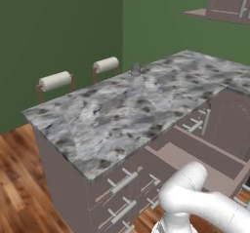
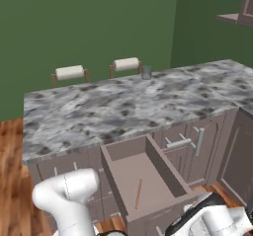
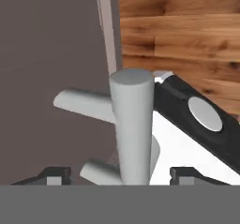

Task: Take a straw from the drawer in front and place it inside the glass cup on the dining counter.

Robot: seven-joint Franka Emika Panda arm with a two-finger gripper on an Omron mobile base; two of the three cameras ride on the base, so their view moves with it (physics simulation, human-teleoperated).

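Note:
The drawer [image 2: 126,149] stands pulled out of the dining counter [image 2: 113,106], its tan inside showing. A thin orange straw [image 2: 138,194] lies lengthwise on its floor. In the hand view my gripper [image 3: 123,175] is open, its two dark fingertips [image 3: 59,174] spread on either side of the drawer's silver bar handle [image 3: 132,124] without touching it. The small glass cup [image 1: 135,69] stands upright at the far edge of the marbled top, also seen from the right side [image 2: 146,72]. The drawer [image 1: 195,155] shows at the lower right of the left base view, partly behind my arm.
Two white padded stool backs [image 1: 56,81] [image 1: 106,64] rise behind the counter's far edge, near the cup. More drawer and cabinet fronts with silver handles [image 2: 179,142] flank the open drawer. Wooden floor [image 3: 187,35] lies below the drawer front.

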